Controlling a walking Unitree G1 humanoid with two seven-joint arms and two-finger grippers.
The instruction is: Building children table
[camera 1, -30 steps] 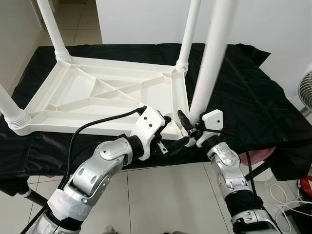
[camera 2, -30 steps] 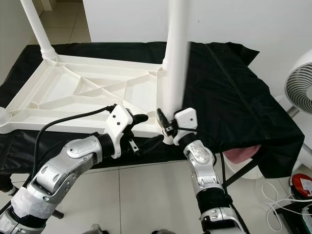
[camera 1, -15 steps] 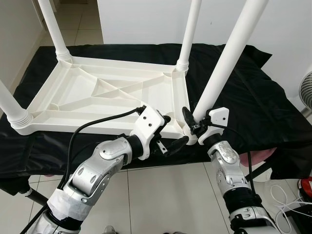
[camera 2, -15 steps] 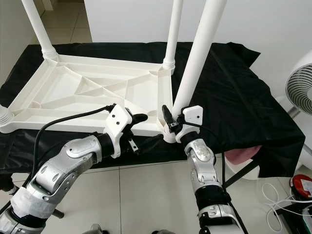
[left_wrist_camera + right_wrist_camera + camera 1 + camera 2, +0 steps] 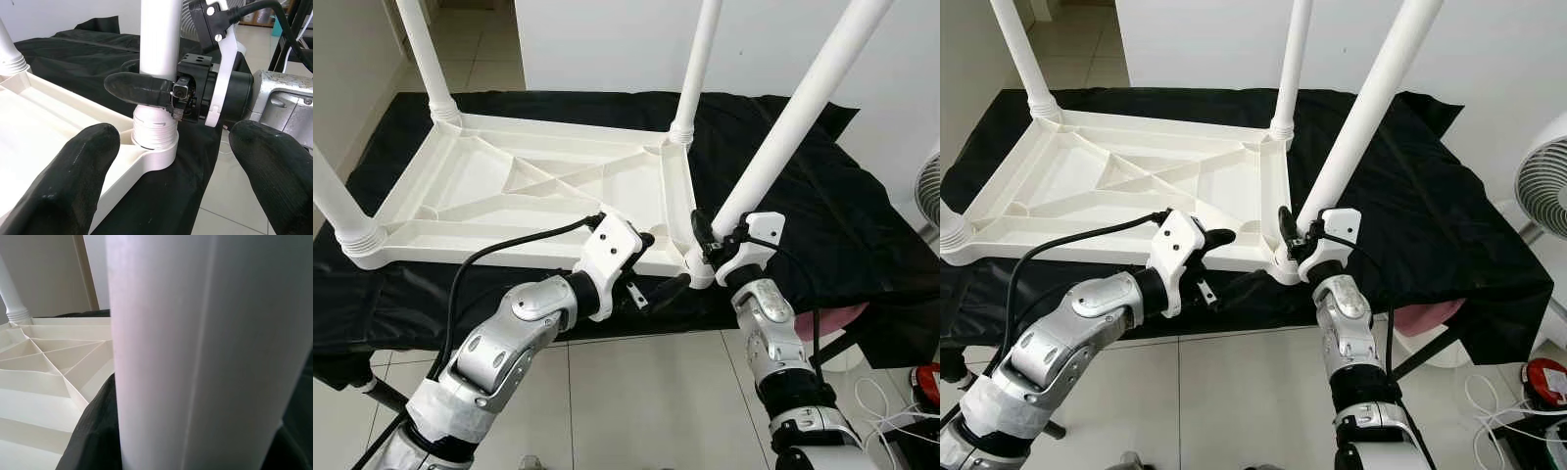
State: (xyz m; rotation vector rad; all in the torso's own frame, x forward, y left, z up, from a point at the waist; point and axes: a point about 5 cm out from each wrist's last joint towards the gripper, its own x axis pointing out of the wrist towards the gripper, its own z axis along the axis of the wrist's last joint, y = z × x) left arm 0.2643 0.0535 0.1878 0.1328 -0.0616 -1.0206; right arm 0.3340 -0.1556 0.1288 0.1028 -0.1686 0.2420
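White leg (image 5: 793, 122) leans rightward.

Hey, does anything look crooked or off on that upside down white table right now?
Yes. The near right leg, held by the right tool at its socket, leans to the right, while the other three legs stand straight on the upturned tabletop. It does not look fully seated.

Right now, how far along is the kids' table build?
Done: three white legs stand in corner sockets of the upside-down tabletop on the black cloth.
In hand: the right gripper has its jaws clamped on the fourth leg, which tilts in the near right socket. The left gripper waits open beside that corner.
Left: straighten and seat this leg, then turn the table upright.
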